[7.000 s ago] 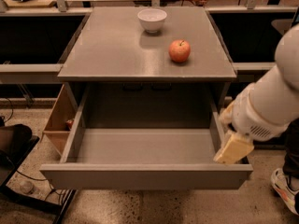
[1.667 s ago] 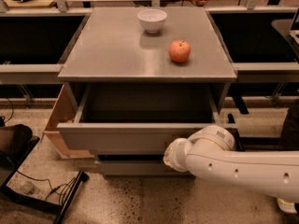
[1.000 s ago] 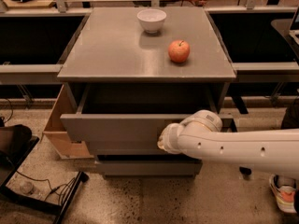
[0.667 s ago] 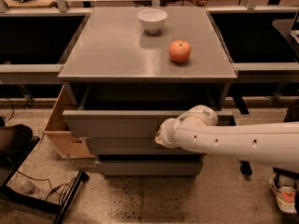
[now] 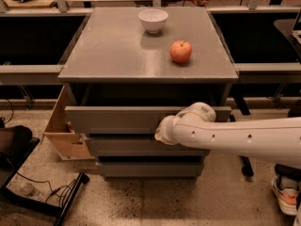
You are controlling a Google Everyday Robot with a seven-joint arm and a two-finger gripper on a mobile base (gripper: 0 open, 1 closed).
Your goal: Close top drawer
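The top drawer is the uppermost grey front of the cabinet. It stands out only a little, with a dark gap showing above its front panel under the cabinet top. My white arm reaches in from the right, and my gripper is pressed against the drawer front near its lower middle. The arm's end hides the gripper's tip.
A red apple and a white bowl sit on the cabinet top. Two more grey drawer fronts lie below. A light wooden box stands at the cabinet's left. Cables lie on the floor at left, and a dark object rests on a black stand there.
The top drawer has slid inward from wide open to nearly shut. My arm has moved from the drawer's right side to its front and followed it in.
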